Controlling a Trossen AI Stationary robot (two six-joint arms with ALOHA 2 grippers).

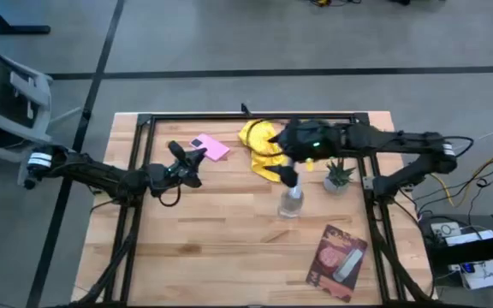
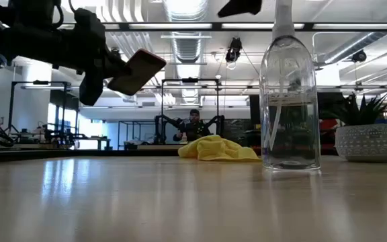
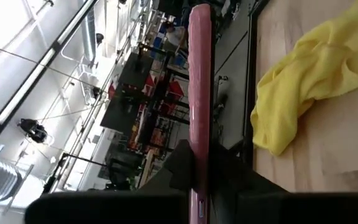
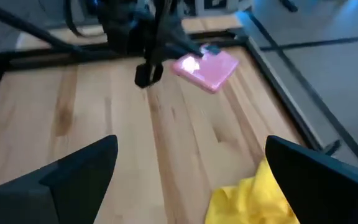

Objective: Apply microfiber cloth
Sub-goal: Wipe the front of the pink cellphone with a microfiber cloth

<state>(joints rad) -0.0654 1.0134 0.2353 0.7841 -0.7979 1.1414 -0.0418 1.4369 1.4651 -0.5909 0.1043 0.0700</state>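
Observation:
The yellow microfiber cloth [image 1: 262, 147] lies crumpled on the wooden table [image 1: 212, 248], toward its far edge; it also shows in the low view [image 2: 218, 148] and in both wrist views [image 3: 309, 81] [image 4: 247, 199]. My right gripper [image 1: 288, 174] hovers open over the cloth's near edge, its two fingers wide apart [image 4: 191, 149], and touches nothing. To the cloth's left, my left gripper [image 1: 192, 159] is shut on a pink phone [image 1: 211, 147], which it holds up off the table [image 2: 137, 70]. My left gripper pinches the pink phone between its two fingers at the end nearest the arm [image 3: 197, 180], one finger on each broad face. The fingers come about level from the table's left. The phone is lifted clear of the table and tilted.
A clear spray bottle [image 1: 291, 204] stands upright just near of the right gripper. A small potted plant [image 1: 339, 175] sits to its right. A pink-and-dark flat packet [image 1: 339, 261] lies at the near right. A black frame [image 1: 255, 116] borders the table.

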